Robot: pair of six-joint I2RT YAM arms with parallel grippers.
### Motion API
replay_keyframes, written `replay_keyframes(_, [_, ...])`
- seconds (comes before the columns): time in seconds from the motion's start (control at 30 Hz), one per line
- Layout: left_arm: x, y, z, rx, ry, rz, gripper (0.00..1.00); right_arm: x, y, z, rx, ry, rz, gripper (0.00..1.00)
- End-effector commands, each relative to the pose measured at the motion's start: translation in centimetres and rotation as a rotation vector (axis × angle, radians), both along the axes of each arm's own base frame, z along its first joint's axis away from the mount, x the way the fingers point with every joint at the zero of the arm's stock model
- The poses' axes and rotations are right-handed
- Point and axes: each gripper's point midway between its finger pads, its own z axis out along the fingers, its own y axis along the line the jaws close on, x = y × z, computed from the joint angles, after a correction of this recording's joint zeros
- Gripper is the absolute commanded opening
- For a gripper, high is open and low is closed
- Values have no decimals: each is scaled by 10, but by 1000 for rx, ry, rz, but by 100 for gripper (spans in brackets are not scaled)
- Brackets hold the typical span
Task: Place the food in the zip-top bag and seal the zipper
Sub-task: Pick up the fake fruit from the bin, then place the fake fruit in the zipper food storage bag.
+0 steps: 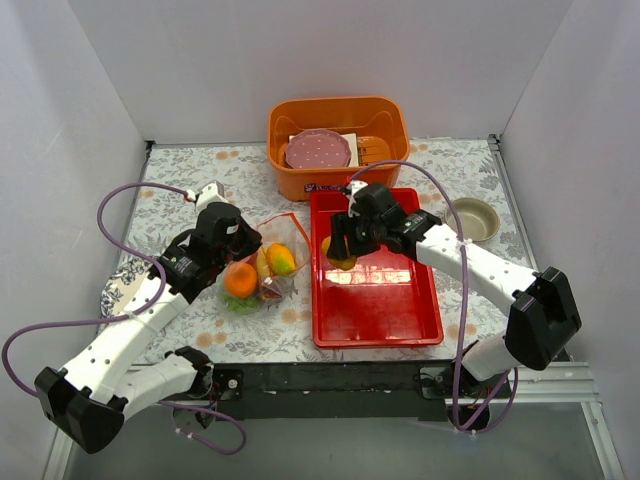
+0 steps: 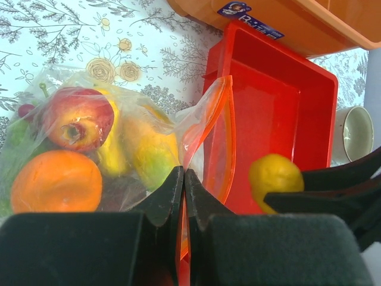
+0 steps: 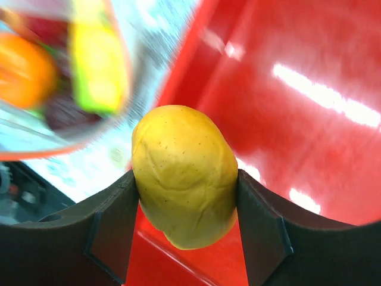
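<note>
Left arm (image 1: pixel 140 320): high over the tabletop (image 1: pixel 190 180) — tool (image 2: pixel 183 179) pinched on the zipper (image 2: pixel 229 137).
Right arm (image 1: pixel 470 260): over the tray's (image 1: pixel 400 310) left edge — tool (image 3: pixel 184 205) clamps a mango (image 3: pixel 181 167).
Bag (image 2: pixel 149 119): clear, full of fruit (image 2: pixel 56 182), beside the tray.

Between the matt black fingers (image 3: pixel 113 232) of the right gripper (image 3: pixel 186 208), the yellow mango (image 3: pixel 184 167) has a dull, faintly dimpled, speckled skin. Beneath it the red tray (image 3: pixel 309 137) is hard glossy plastic with white glare. Ahead of the left gripper (image 2: pixel 184 179), the zip-top bag (image 2: pixel 152 122) is thin, clear, crinkled film with a smooth translucent orange-red zipper (image 2: pixel 230 137); inside, the orange (image 2: pixel 56 179) looks matt, the apple (image 2: pixel 80 119) lightly shiny. The tablecloth (image 2: pixel 71 36) beyond is flat and printed.
</note>
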Motion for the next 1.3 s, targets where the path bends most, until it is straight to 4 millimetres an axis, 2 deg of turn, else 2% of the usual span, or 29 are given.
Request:
replay_keyframes(0.0, [1,-5,5,-26,-23,-23,0,18,27,69,164,-125,31,35])
replay_keyframes(0.07, [0,-4,4,-20,-19,-26,0,20,40,85,220,-140,66,35])
replay_keyframes(0.3, [0,-13,8,-72,-7,-39,0,25,73,86,280,-101,133,35])
replay_keyframes(0.4, [0,-15,8,-83,-9,-42,0,18,91,91,332,-88,192,37])
replay_keyframes(0.6, [1,-11,5,-55,-3,-32,0,11,114,82,334,-65,215,40])
replay_keyframes(0.67, [1,-12,6,-60,-6,-36,0,5,126,86,363,-60,254,41])
replay_keyframes(0.73, [0,-13,7,-64,-7,-39,0,-2,136,73,339,-29,275,41])
replay_keyframes(0.77, [0,-12,7,-65,-7,-35,0,0,140,76,340,-34,278,42])
replay_keyframes(0.8, [0,-11,7,-63,-8,-33,0,0,144,67,327,-19,282,43])
replay_keyframes(0.9, [-2,-7,8,-62,-11,-18,0,-2,151,59,316,1,296,45])
replay_keyframes(0.93, [-2,-7,9,-64,-14,-16,0,-5,153,57,318,12,309,46])
replay_keyframes(1.0, [-3,-2,11,-62,-20,2,0,-5,158,57,326,21,333,55])
replay_keyframes(1.07, [-4,1,10,-60,-19,20,0,-8,161,55,324,30,369,58])
replay_keyframes(1.27, [-5,5,13,-57,-27,30,0,-21,165,67,368,46,460,75])
